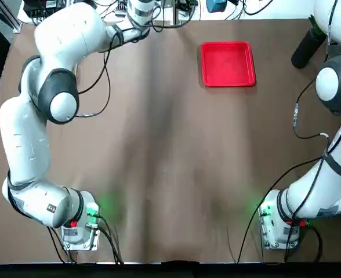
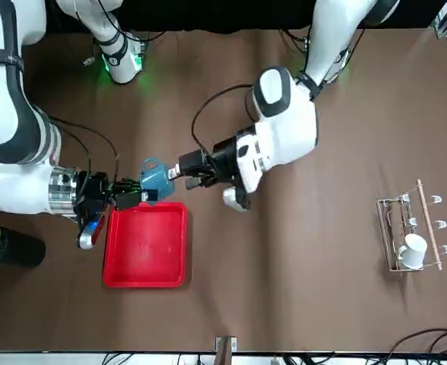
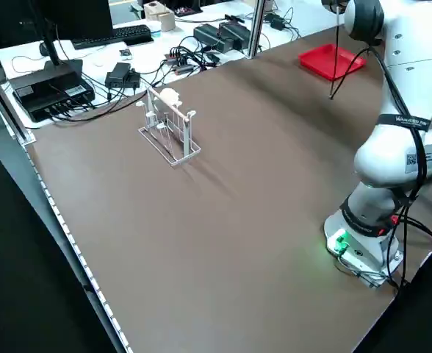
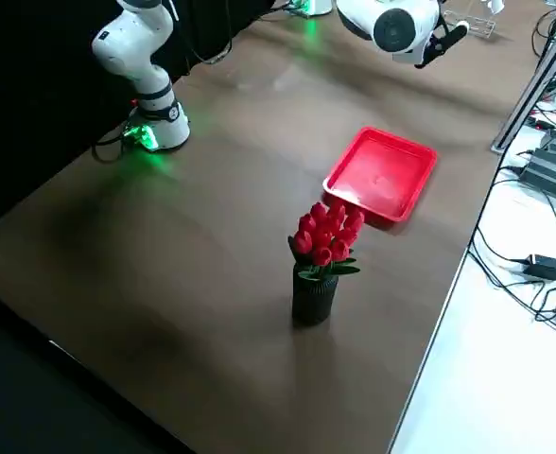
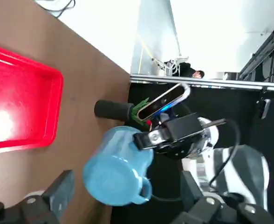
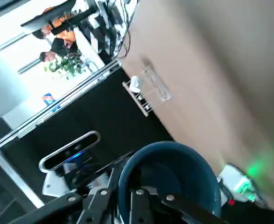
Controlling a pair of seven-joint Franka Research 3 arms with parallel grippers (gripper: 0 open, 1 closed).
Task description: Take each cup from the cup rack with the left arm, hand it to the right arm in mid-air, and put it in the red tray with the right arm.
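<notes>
- Handover stage: the blue cup hangs in mid-air just beyond the far edge of the red tray, between the two grippers.
- Right gripper: fingers pinched on the cup's rim, one inside and one outside.
- Left gripper: fingers spread on either side of the cup, seemingly released.
- Red tray: empty; no cup delivered yet.
- Cup rack: holds the white cup, still to be fetched.
</notes>
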